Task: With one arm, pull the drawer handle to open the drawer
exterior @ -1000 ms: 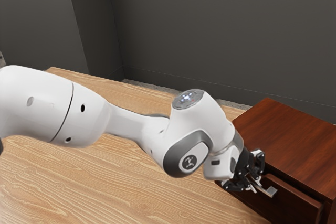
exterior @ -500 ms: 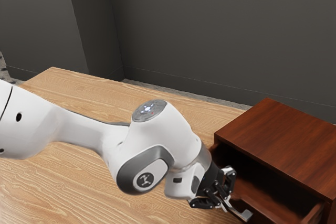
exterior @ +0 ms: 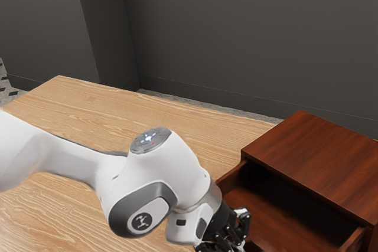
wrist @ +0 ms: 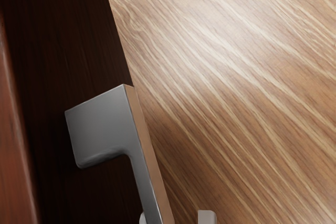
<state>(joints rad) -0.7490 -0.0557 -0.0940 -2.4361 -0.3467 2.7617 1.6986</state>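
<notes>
The dark wooden cabinet [exterior: 319, 151] stands at the exterior view's right. Its drawer [exterior: 277, 216] is pulled well out toward the lower left, and its inside shows bare. My black gripper [exterior: 227, 241] sits at the drawer's front, at the picture's lower edge, partly cut off. In the wrist view the silver handle [wrist: 113, 124] stands off the dark drawer front [wrist: 58, 51]. Its bar runs down between my fingertips [wrist: 207, 216], with the left one against it and a gap to the right one.
The light wooden table [exterior: 88, 110] stretches to the exterior view's left and behind my arm. A grey wall stands behind it. My white forearm and wrist [exterior: 153, 193] lie low over the table in front of the drawer.
My hand has drawn back to the exterior view's lower left with the handle between its fingertips. The drawer has slid from nearly shut to wide open.
</notes>
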